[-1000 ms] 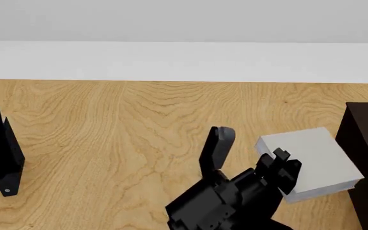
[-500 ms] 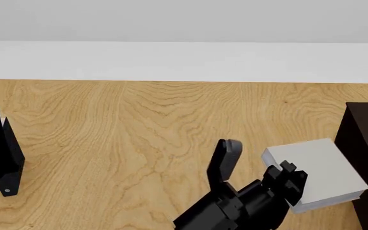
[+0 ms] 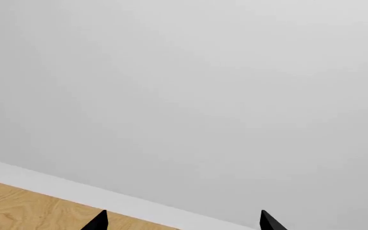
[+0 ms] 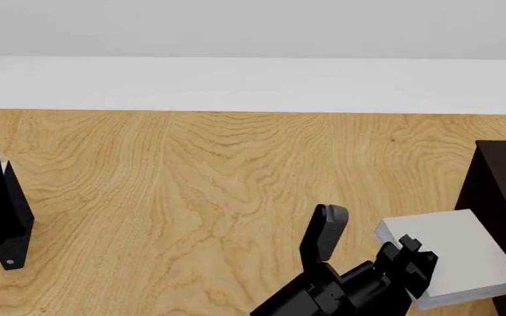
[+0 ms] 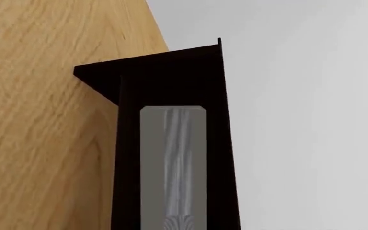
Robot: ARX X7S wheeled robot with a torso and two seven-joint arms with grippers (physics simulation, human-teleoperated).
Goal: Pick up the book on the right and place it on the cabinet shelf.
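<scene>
— so where's the book [image 4: 450, 253] right now?
— low on the right of the head view, a grey slab with white page edges, lifted over the wood floor [image 4: 192, 191] and right next to the dark cabinet [image 4: 503, 197].
— and the right gripper [image 4: 367, 253]?
— one finger [image 4: 323, 232] stands free, off to the book's left; the other side of the gripper sits against the book's near left corner. whether the jaws really pinch it, i cannot tell.
— right wrist view?
— it looks along the cabinet, the book's grey edge in front of its dark boards.
— left gripper [image 3: 181, 221]?
— two black tips wide apart, nothing between them, pointing at the pale wall [image 3: 190, 86].
</scene>
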